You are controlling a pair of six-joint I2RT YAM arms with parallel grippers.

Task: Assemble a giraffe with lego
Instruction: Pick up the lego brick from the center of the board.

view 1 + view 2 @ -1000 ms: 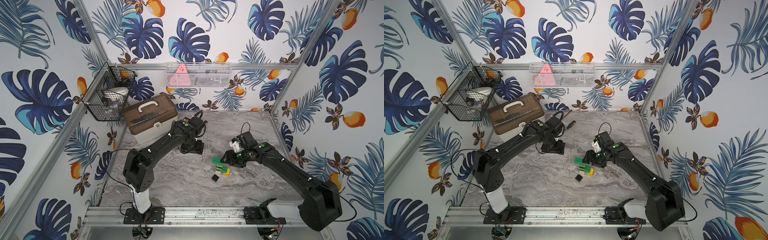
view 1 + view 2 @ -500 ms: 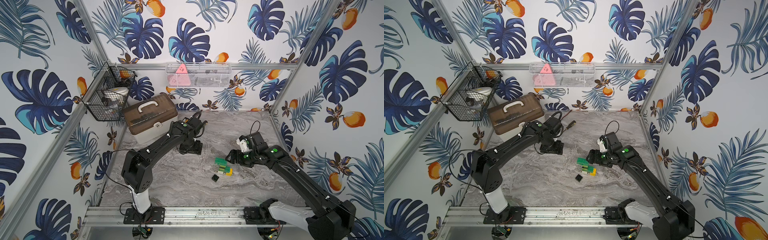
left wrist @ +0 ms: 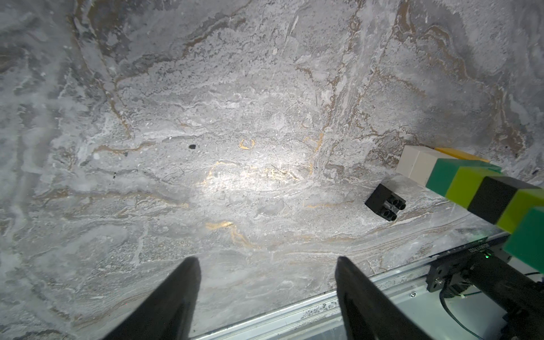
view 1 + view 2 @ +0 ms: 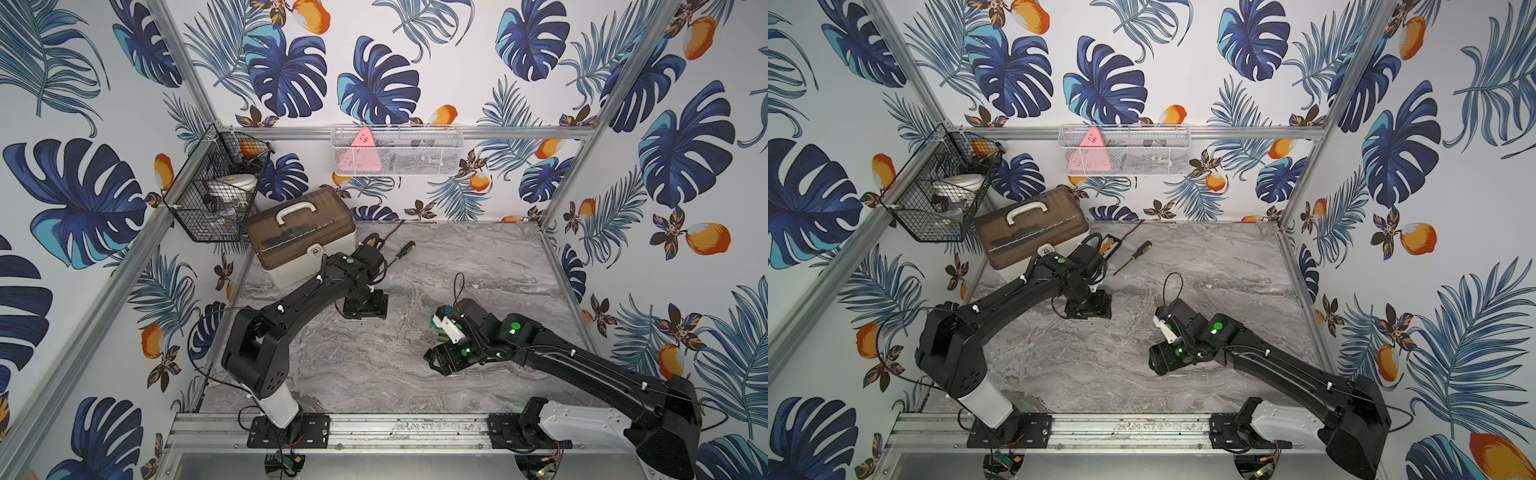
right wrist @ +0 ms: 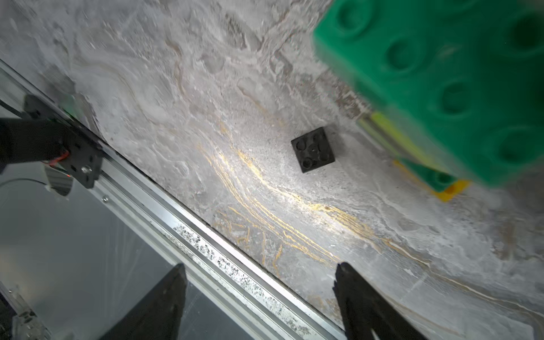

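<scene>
Black brick (image 5: 313,149): loose on marble table (image 3: 235,117), just beside giraffe (image 3: 471,188) — not yet joined.
Right gripper (image 5: 260,266): jaws apart, empty (next: descend, pinch brick squarely).
Left gripper (image 3: 266,260): apart, empty.
Wire basket (image 4: 195,220): white tub (image 4: 232,185), perhaps.
Mesh tray (image 4: 436,158): pink triangle (image 4: 362,156).
Toolbox (image 4: 303,237): shut.

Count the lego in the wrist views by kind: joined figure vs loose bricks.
Giraffe figure of joined bricks: 1
Loose black brick: 1
Total: 2
</scene>
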